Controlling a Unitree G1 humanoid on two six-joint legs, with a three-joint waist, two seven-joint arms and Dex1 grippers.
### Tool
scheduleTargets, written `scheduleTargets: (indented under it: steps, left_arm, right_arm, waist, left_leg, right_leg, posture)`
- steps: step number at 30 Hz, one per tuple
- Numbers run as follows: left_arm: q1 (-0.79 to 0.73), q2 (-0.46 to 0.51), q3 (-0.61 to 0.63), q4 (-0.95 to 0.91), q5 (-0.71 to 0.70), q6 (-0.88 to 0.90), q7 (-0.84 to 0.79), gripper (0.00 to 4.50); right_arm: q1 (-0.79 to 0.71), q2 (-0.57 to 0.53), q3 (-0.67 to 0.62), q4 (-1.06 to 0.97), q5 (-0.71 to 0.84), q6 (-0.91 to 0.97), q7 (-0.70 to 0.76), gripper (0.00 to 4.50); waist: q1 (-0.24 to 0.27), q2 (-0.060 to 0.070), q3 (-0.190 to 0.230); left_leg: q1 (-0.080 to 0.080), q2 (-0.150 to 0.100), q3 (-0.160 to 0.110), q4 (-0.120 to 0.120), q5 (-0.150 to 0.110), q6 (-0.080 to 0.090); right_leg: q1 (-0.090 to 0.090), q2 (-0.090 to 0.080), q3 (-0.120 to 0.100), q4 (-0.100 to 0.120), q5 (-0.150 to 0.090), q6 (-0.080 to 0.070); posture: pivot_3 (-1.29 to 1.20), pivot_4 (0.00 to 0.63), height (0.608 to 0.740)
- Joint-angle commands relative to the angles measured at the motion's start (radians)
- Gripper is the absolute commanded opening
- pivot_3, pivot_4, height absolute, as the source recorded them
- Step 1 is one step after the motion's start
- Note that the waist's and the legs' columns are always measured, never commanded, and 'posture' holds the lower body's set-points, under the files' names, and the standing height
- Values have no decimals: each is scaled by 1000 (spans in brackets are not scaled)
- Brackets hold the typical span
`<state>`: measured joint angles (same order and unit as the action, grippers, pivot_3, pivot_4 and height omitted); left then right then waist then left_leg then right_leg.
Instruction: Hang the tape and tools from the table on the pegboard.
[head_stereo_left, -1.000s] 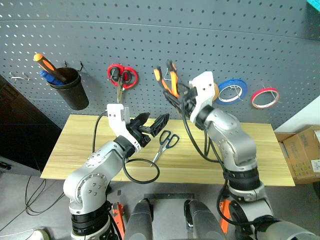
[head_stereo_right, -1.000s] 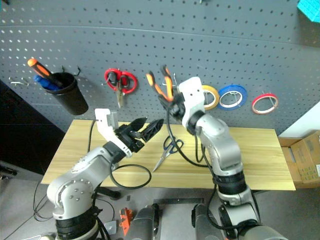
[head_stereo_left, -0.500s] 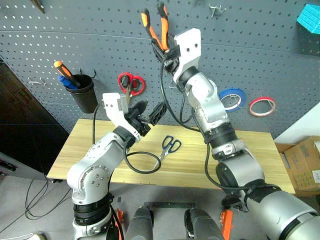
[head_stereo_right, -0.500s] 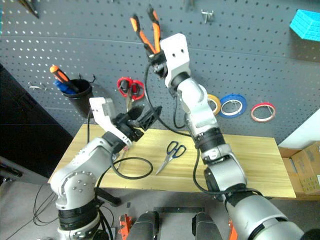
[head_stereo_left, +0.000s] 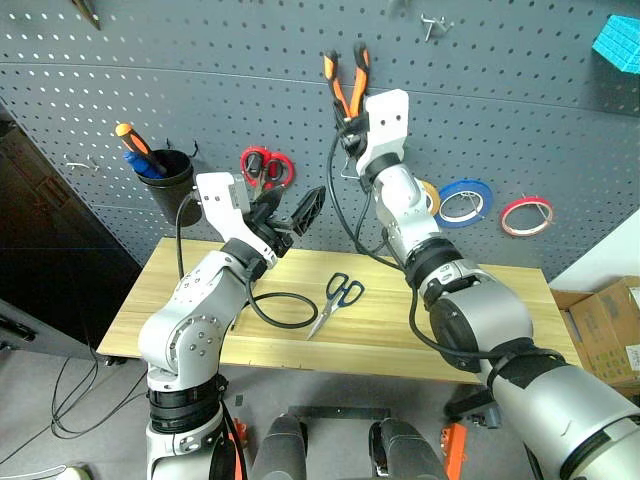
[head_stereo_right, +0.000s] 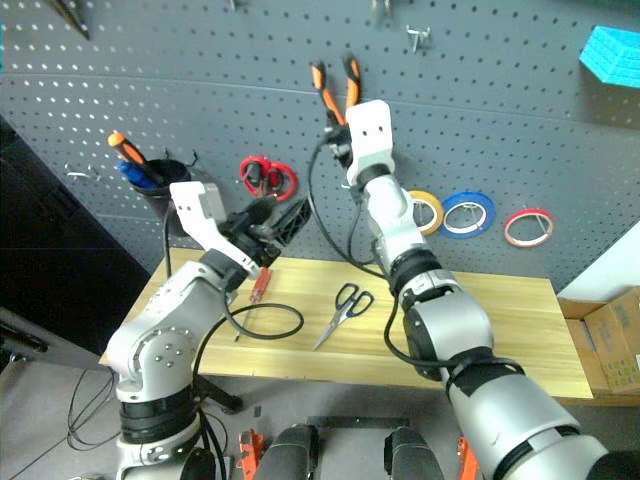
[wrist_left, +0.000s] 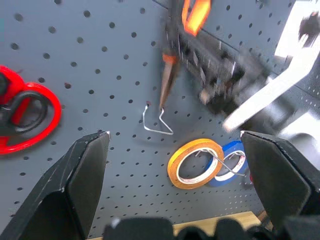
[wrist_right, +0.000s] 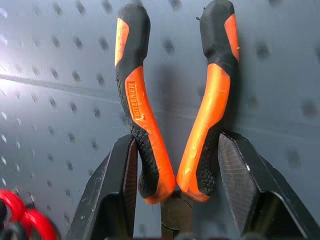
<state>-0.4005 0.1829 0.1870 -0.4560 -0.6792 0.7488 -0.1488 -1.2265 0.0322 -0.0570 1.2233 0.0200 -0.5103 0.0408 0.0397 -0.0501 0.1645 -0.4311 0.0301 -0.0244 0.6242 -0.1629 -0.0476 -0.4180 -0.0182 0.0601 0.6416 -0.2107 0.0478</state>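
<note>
right gripper (head_stereo_left: 352, 112) holding pliers (head_stereo_left: 345, 80) at pegboard (head_stereo_left: 520, 110)

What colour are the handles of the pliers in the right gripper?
Orange with black on the pliers, clearest in the right wrist view.

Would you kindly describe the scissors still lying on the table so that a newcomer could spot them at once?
Start at the light wood table below the grey pegboard. Near its middle lie the scissors, handles toward the board and blades toward the table's near edge. Their handles are dark blue-black, unlike the red-handled scissors hanging on the board.
</note>
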Motion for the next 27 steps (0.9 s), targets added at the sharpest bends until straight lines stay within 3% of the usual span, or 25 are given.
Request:
scheduleTargets:
  steps: [1, 12, 19, 20, 27]
  left_arm:
    - [-3, 8, 4, -29, -14, -8, 2, 4500]
    - [1, 20, 5, -17, -18, -7, -5, 4500]
    - [-5, 17, 0, -2, -16, -10, -9, 4500]
    - [-6, 17, -1, 1, -16, -10, -10, 4500]
    - [-12, 21, -15, 39, 2, -25, -30, 4500]
  right_arm:
    - [21, 11, -13, -6, -7, -25, -23, 1976]
    - [119, 12, 25, -40, -58, 18, -12, 1976]
    - [129, -2, 39, -60, -78, 5, 14, 4302]
    - [130, -4, 39, -62, -81, 5, 12, 4470]
    - [197, -34, 37, -173, -60, 38, 61, 4470]
  waist:
    - [1, 0, 0]
    - [12, 0, 0]
    - [10, 0, 0]
    - [10, 0, 0]
    - [9, 0, 0]
  left_leg:
    - [0, 0, 0, 0, 0, 0]
    - [0, 0, 0, 0, 0, 0]
    - [0, 1, 0, 0, 0, 0]
    - [0, 1, 0, 0, 0, 0]
    - [0, 1, 0, 0, 0, 0]
  right_leg:
    - [0, 0, 0, 0, 0, 0]
    - [-1, 1, 1, 2, 1, -2]
    - [-2, 1, 0, 2, 1, -2]
    - [-2, 1, 0, 2, 0, -2]
    - [-2, 1, 0, 2, 0, -1]
  posture:
    - [274, 65, 740]
    - [255, 76, 740]
    - [240, 80, 740]
    - [235, 81, 740]
    - [205, 97, 740]
